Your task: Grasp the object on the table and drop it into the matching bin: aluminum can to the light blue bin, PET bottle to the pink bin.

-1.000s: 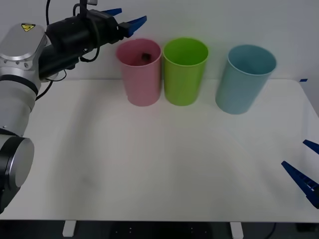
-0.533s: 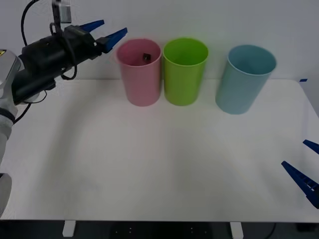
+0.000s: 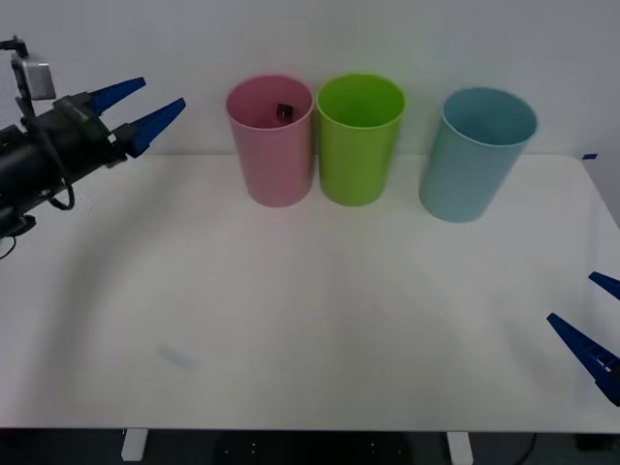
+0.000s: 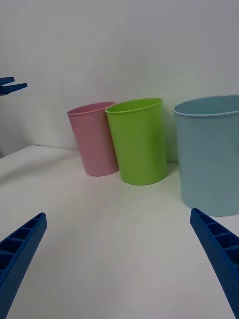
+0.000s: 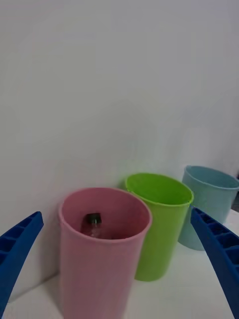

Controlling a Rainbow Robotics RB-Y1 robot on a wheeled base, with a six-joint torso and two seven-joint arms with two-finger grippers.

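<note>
Left gripper (image 3: 142,107), fingers apart, hovers left of pink bin (image 3: 274,145) holding PET bottle (image 5: 93,224).

Pink bin (image 3: 275,145) (black-capped bottle (image 5: 93,223)).

A white worktop (image 3: 320,320) with rounded corners is seen, and three tall tapered bins are stood along its far edge. The pink bin (image 3: 272,145) and a lime green bin (image 3: 358,143) are set just beside each other, while the light blue bin (image 3: 473,160) is placed apart to the right.
</note>
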